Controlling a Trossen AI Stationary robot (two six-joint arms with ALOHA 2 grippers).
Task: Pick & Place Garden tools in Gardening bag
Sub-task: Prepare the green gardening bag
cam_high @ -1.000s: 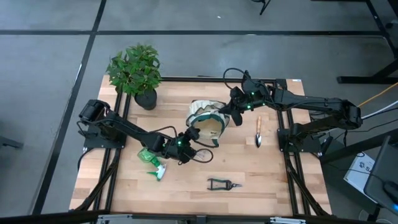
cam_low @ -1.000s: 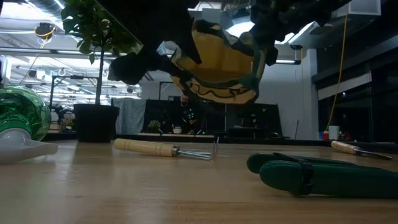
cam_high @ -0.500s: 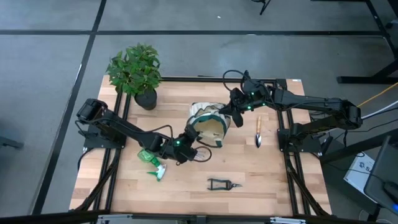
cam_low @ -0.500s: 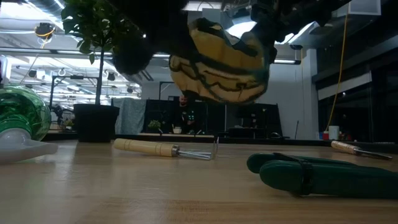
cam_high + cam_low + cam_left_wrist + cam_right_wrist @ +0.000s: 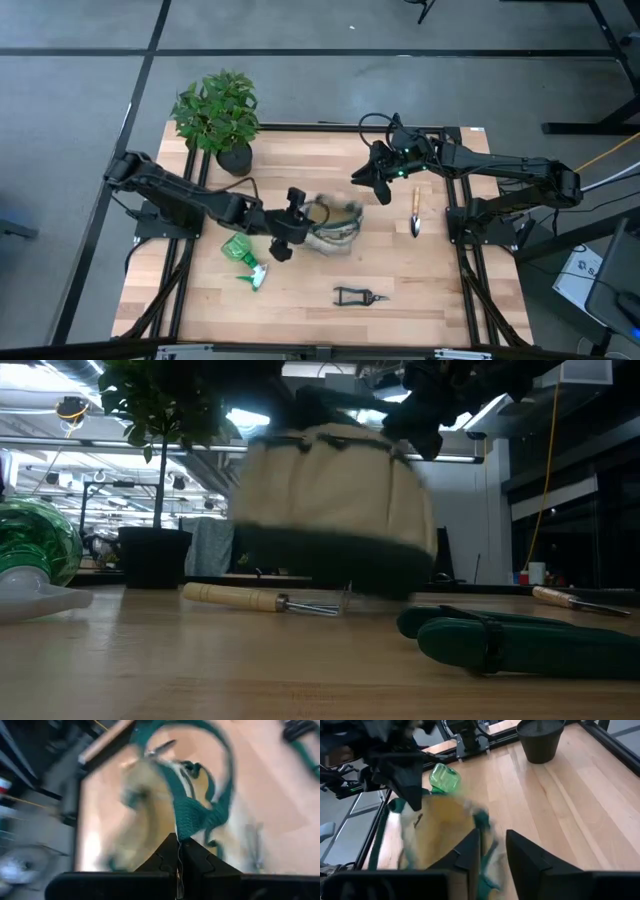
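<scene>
No writing can be read on anything here. The left pincer point(image 5: 292, 222) is clenched on the dark green handle of the one gardening bag point(image 5: 335, 226), which hangs in the air over mid-desk point(image 5: 400, 280), while the right pincer point(image 5: 366, 178) hangs released just behind it. Around the bag lie one rake point(image 5: 262, 599), one trowel point(image 5: 416, 212), one pair of pruning shears point(image 5: 358, 295), one green spray bottle point(image 5: 246, 258) and one potted plant point(image 5: 220, 118).

The gardening bag point(image 5: 332, 225) is held up above mid-table, seemingly over the rake point(image 5: 262, 599), with the green bottle point(image 5: 245, 255) toward the left edge, the shears point(image 5: 358, 295) nearer the front edge, the trowel point(image 5: 416, 213) toward the right edge, and the potted plant point(image 5: 219, 118) at the back-left corner.
</scene>
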